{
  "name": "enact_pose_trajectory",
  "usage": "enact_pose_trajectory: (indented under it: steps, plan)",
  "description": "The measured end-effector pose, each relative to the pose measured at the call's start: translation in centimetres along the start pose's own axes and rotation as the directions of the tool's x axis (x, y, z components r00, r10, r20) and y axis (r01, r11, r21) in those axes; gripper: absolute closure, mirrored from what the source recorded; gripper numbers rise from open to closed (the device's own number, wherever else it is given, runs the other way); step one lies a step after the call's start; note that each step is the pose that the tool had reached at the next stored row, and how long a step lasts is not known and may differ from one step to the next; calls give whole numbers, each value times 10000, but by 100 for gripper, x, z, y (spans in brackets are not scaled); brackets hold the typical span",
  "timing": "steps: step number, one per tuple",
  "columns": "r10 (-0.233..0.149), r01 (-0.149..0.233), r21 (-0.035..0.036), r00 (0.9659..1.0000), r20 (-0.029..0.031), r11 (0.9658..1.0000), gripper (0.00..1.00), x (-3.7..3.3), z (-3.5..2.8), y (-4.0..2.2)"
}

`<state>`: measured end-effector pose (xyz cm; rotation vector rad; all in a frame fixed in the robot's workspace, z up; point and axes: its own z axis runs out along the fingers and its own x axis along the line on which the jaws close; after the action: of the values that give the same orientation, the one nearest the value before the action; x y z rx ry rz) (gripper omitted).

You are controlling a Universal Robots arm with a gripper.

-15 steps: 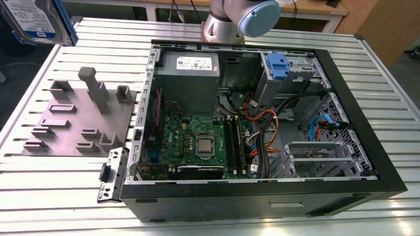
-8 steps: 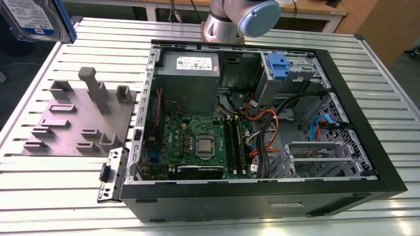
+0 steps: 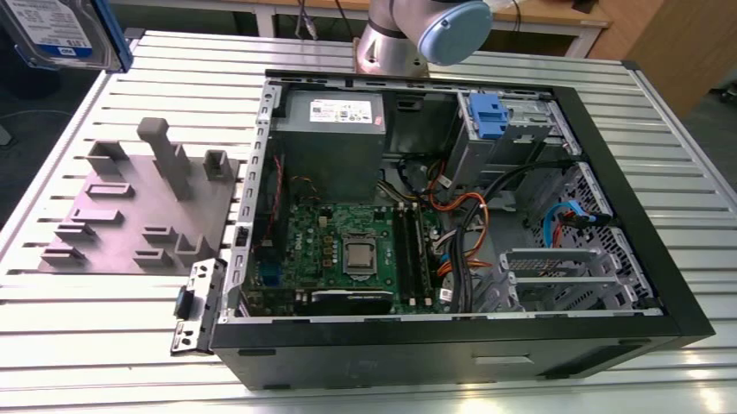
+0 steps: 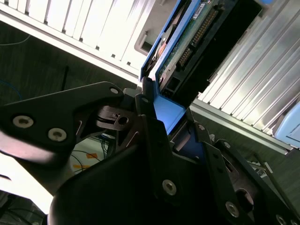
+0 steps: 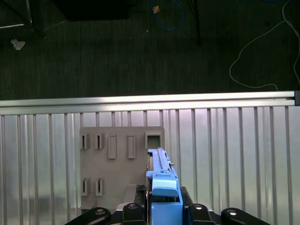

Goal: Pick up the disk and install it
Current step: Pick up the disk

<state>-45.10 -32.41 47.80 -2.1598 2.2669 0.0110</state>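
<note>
The disk (image 3: 60,31), a silver drive with a white-and-blue label in a blue carrier bracket, hangs in the air at the exterior view's far left, beyond the table's back corner. In the first wrist view the disk (image 5: 161,180) appears edge-on, above the grey fixture plate (image 5: 112,161). The second wrist view shows the green circuit-board side of the disk (image 4: 194,35) and its blue bracket. My gripper (image 5: 164,208) is shut on the disk, with its black fingers (image 4: 150,122) clamped on the bracket end.
An open black computer case (image 3: 645,285) lies on the slatted metal table (image 3: 103,345). Inside are a grey power-supply box (image 3: 334,116), a motherboard (image 3: 345,250) and a drive bay with a blue latch tab (image 3: 489,116). The grey fixture plate (image 3: 144,211) lies beside the case.
</note>
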Motion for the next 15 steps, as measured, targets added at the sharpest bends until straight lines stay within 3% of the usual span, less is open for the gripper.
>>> enact_pose_trajectory:
  steps: [15]
  plan:
    - [0,0,0,10000,0,10000,64,-1,-49,0]
